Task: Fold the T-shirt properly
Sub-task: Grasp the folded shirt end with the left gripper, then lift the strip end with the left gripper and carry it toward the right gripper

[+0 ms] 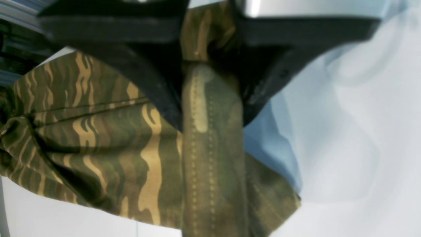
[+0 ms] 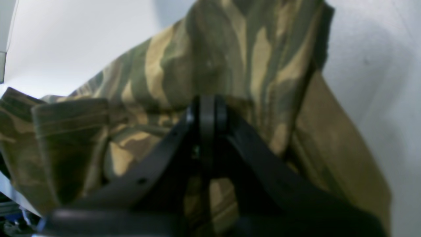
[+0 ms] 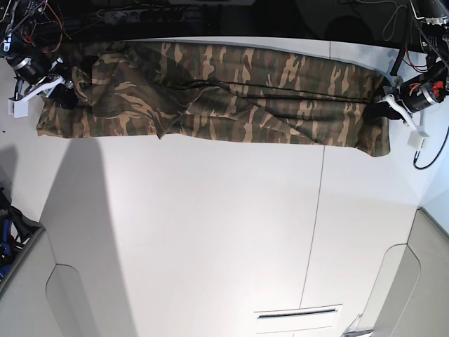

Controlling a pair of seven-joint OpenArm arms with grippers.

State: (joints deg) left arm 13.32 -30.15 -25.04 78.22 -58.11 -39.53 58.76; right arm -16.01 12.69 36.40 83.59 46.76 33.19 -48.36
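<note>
The camouflage T-shirt (image 3: pixel 224 91) lies pulled out in a long crumpled band across the far side of the white table (image 3: pixel 210 225). At the band's left end in the base view, my right gripper (image 3: pixel 66 95) is shut on the cloth. The right wrist view shows its black fingertips (image 2: pixel 207 102) pressed together with the T-shirt (image 2: pixel 246 49) bunched around them. My left gripper (image 3: pixel 372 109) is at the band's right end. In the left wrist view it (image 1: pixel 210 123) is shut on a stitched hem of the T-shirt (image 1: pixel 98 138), which runs between its fingers.
Cables and dark equipment (image 3: pixel 175 14) line the table's far edge behind the shirt. A thin seam (image 3: pixel 314 225) runs down the table, and a narrow slot (image 3: pixel 298 314) sits near its front edge. Grey panels (image 3: pixel 414 281) flank the front corners.
</note>
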